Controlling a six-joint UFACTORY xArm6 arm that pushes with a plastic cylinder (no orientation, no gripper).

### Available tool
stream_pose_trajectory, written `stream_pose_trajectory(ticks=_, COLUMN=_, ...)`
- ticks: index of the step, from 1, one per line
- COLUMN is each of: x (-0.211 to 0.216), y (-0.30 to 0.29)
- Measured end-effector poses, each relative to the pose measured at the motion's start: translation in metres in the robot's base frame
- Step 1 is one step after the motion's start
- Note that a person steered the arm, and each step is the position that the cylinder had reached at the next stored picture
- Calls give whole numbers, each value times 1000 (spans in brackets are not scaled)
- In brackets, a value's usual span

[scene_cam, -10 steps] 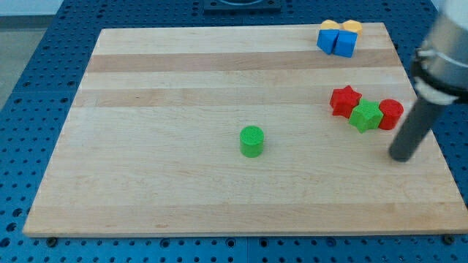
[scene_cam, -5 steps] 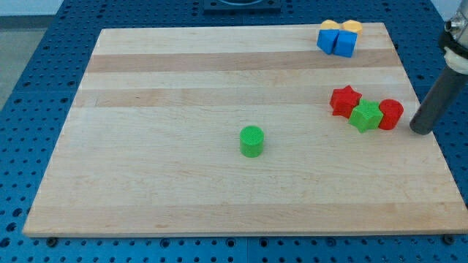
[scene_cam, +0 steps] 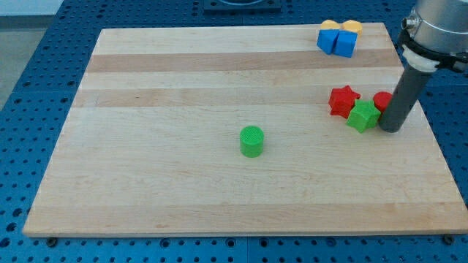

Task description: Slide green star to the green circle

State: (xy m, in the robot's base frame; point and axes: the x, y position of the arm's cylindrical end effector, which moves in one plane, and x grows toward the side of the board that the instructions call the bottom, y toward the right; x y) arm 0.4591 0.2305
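The wooden desk [scene_cam: 183, 73] lies over a blue pegboard [scene_cam: 29, 73], and most of its surface is bare. My rod comes down from the upper right, and my tip [scene_cam: 390, 128] rests on the desk at the right side, just right of the green star [scene_cam: 363, 116] and in front of the red cylinder [scene_cam: 381, 101], which the rod partly hides. There is no hand on this arm (only the rod), so nothing opens, closes or is held; the tip can only press against a block's side, and whether it already touches the star I cannot tell.

The green star sits in a tight cluster with the red star [scene_cam: 344, 101] at its far left and the red cylinder at its far right. The green circle [scene_cam: 251, 141], the target, stands alone near the middle of the desk, well apart from the star and to its left, slightly nearer.

At the far right corner are two blue blocks [scene_cam: 336, 41] with two yellow-orange blocks [scene_cam: 351, 27] behind them, clear of any likely path.

By my reading, the task is barely begun: the tip looks placed for a leftward push, but the star still has the whole open stretch to cross. The red star could get dragged along.
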Motion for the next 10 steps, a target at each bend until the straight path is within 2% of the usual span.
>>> stream_pose_trajectory(ticks=3, x=-5, y=25)
stream_pose_trajectory(ticks=5, x=-27, y=17)
stream_pose_trajectory(ticks=6, x=-29, y=-6)
stream_pose_trajectory(ticks=7, x=-26, y=-30)
stream_pose_trajectory(ticks=10, x=29, y=-82)
